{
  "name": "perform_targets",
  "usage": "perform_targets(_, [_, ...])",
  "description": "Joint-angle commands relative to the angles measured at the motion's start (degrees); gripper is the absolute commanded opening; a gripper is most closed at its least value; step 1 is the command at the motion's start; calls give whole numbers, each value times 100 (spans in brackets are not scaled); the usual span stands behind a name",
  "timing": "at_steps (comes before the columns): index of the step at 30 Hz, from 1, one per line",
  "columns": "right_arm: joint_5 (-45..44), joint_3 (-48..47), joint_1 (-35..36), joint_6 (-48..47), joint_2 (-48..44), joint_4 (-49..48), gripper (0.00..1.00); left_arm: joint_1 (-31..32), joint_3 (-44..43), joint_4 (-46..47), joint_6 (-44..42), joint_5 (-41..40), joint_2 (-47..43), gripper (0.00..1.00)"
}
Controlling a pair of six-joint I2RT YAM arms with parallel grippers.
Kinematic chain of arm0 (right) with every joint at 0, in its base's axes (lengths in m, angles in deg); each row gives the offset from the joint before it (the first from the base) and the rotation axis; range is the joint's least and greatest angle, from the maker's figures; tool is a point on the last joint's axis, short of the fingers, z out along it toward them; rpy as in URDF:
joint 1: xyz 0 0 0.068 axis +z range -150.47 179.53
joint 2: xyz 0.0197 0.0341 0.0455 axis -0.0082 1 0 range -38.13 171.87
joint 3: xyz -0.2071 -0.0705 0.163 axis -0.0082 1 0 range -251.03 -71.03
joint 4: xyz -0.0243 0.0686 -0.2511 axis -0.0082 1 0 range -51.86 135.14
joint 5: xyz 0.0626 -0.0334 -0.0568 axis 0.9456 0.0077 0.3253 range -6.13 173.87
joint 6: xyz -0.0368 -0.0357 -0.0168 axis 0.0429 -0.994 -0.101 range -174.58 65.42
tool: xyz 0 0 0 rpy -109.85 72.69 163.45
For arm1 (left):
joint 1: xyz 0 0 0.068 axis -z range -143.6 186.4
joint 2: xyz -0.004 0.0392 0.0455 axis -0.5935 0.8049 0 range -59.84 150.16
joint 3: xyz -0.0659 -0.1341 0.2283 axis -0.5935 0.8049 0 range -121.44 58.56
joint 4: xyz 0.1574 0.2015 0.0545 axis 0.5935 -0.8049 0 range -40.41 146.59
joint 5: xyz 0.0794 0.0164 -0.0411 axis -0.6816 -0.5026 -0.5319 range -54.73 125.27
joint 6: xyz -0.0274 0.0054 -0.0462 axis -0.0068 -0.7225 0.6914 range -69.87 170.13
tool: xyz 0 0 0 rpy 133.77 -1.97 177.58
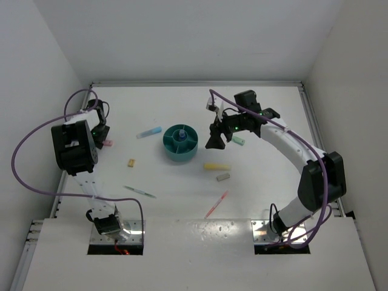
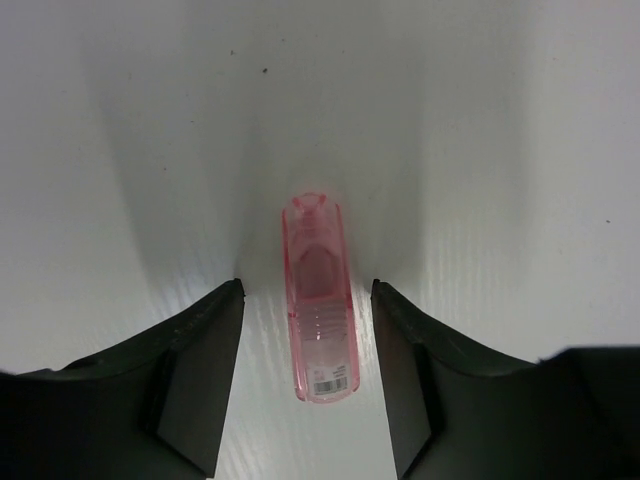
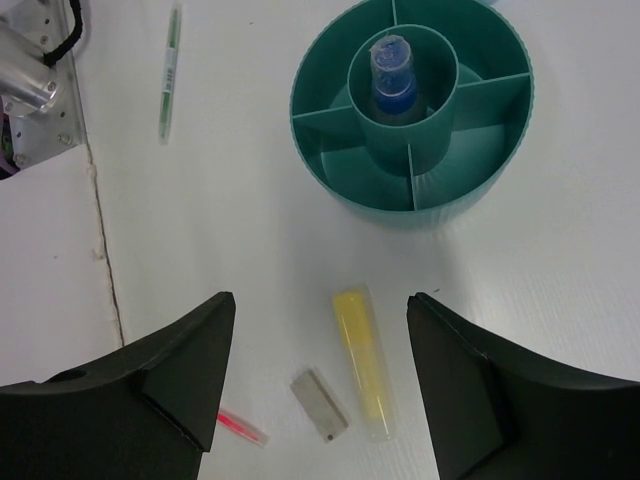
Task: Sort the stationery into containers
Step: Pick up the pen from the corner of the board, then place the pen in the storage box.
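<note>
Between the wide-spread jaws of the left gripper (image 2: 306, 290) lies a pink stick (image 2: 318, 300), ungripped.
Jaws of the right gripper (image 3: 320, 300) gape empty too, yellow stick (image 3: 362, 360) between them, teal tub (image 3: 420, 215) beyond.

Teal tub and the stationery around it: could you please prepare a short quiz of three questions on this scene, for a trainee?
1. True or false: the blue-capped bottle stands in the centre compartment of the teal tub.
2. Choose one: what lies on the table between the fingers of the left pincer? A) a metal ruler B) a pink clear stick C) a pair of scissors
3. Fill in: the jaws of the right pincer stand ___ (open or shut).

Key: 1 true; 2 B; 3 open.
</note>
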Motion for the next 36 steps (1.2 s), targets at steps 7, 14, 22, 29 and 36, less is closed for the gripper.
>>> perform_targets(7, [303, 10, -204, -6, -313, -186, 70, 133, -144, -266, 51, -83, 181, 56])
perform_targets(14, [418, 62, -371, 100, -313, -239, 69, 134, -197, -266, -71, -22, 67, 24])
perform_targets(22, [743, -51, -433, -232, -76, 261, 25, 773, -74, 145, -1520, -136, -1502, 0])
perform_targets(29, [489, 423, -433, -630, -146, 139, 87, 1961, 1910, 3166, -4140, 2673, -3754, 0])
perform_targets(36, [-13, -482, -485, -225, 644, 1141, 0, 2857, 3019, 4892, -4792, 4311, -4390, 0])
